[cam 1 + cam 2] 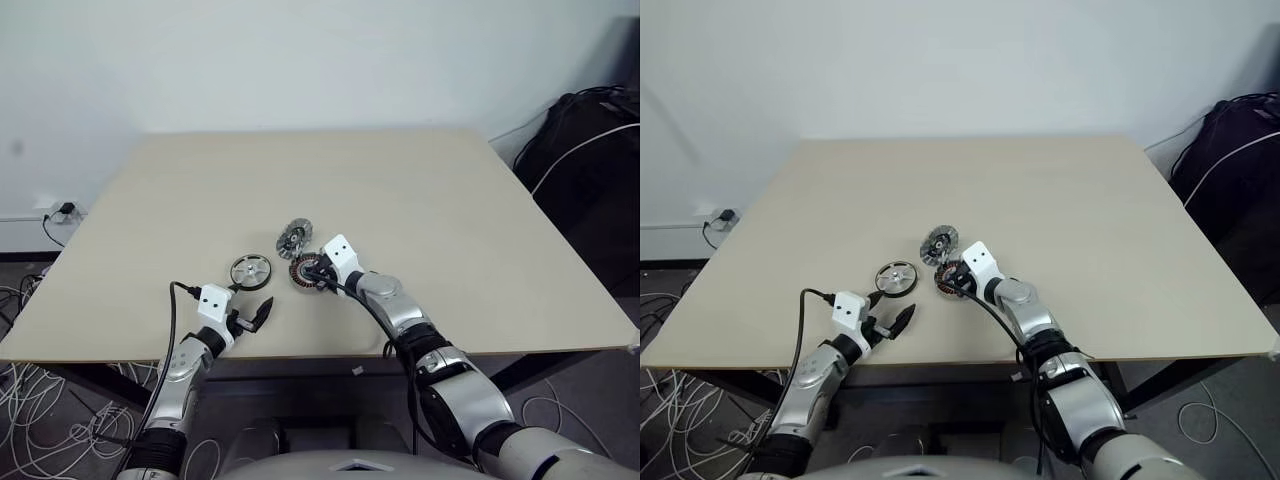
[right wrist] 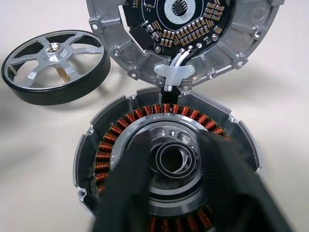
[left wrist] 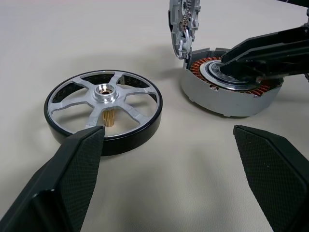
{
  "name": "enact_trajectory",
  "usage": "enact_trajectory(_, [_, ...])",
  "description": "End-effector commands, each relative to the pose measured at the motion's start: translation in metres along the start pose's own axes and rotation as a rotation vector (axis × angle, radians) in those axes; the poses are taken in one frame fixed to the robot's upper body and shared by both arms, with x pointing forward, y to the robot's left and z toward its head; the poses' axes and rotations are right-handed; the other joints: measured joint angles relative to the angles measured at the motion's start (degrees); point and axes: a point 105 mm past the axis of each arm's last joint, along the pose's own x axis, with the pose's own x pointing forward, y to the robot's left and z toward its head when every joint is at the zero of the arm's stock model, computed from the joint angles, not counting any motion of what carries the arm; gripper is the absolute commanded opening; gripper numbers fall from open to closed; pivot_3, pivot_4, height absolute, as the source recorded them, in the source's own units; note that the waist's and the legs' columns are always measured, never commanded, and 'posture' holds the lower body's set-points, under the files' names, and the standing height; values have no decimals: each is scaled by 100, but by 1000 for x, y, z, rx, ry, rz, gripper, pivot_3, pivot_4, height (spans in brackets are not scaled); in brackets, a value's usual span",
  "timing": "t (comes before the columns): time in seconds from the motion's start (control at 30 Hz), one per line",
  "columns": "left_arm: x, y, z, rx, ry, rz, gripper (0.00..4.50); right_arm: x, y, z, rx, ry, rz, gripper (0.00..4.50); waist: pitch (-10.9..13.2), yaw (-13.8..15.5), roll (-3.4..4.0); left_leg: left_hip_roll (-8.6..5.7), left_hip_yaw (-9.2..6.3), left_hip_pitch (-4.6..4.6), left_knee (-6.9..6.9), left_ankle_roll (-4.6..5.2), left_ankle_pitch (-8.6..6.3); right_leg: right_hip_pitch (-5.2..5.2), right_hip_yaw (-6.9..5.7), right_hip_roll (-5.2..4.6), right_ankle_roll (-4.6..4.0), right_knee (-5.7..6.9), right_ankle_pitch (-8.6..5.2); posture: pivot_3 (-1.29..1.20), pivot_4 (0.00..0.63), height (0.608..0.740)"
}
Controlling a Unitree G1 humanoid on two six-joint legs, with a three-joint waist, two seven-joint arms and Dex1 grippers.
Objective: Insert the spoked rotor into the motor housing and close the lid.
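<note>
The spoked rotor (image 1: 250, 271), a silver wheel with a black rim, lies flat on the table (image 1: 420, 190). To its right sits the motor housing (image 2: 111, 145), its copper windings exposed. The lid (image 2: 120, 53) stands tilted open at the housing's far edge, circuit side showing. My right gripper (image 2: 171, 140) hovers over the housing's pale centre with its fingers apart and nothing between them. My left gripper (image 3: 166, 133) rests open near the table's front edge, just short of the rotor (image 3: 104, 111) and holding nothing.
A black bag (image 1: 590, 150) stands off the table's right side. Loose cables (image 1: 40, 400) lie on the floor at the left, below a wall socket (image 1: 60, 210). The parts sit close together near the front edge.
</note>
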Motion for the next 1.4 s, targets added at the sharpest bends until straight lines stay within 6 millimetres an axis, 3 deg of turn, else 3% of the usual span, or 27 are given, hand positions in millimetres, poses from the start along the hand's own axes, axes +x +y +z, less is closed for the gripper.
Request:
enact_trajectory(0.03, [2,3,11,21,-46,1,4500,1,-3,22,-37,-70,-15,2687,0,-11,0,0,0,0,0,0,0,0,0,0,0,0,0,0,0,740])
enact_trajectory(0.07, [2,3,11,20,-45,1,4500,1,-3,24,-46,-78,-20,2927,0,-18,0,0,0,0,0,0,0,0,0,0,0,0,0,0,0,740])
enact_trajectory(0.2, [2,3,10,20,-45,2,4500,-5,-6,41,-32,-149,-20,2927,0,-32,0,0,-1,0,0,0,0,0,0,0,1,0,0,0,0,740])
enact_trajectory(0.33, [2,3,10,17,-46,4,4500,-17,-9,59,2,-225,-11,2045,0,-37,0,0,-3,0,0,0,0,1,0,0,1,0,0,0,0,740])
enact_trajectory(0.53, [3,3,11,16,-46,-4,4500,-33,-16,62,-5,-220,-58,69,0,-26,0,0,-3,0,0,0,0,1,0,0,1,0,0,0,0,740])
enact_trajectory(0.83, [4,2,10,14,-44,-16,4500,-30,-11,36,-82,-39,-78,23,-1,-9,0,1,1,0,2,0,0,1,0,0,1,0,0,0,0,740])
enact_trajectory(1.1, [4,2,8,14,-43,-14,4500,-13,3,37,-106,2,-29,23,0,-9,0,0,0,-1,3,0,0,0,0,0,3,0,0,0,0,740])
enact_trajectory(1.4, [2,2,10,15,-50,-4,4500,-7,0,32,-107,25,-29,23,-1,0,0,-1,-2,-1,4,0,0,1,-1,0,3,0,1,0,0,740])
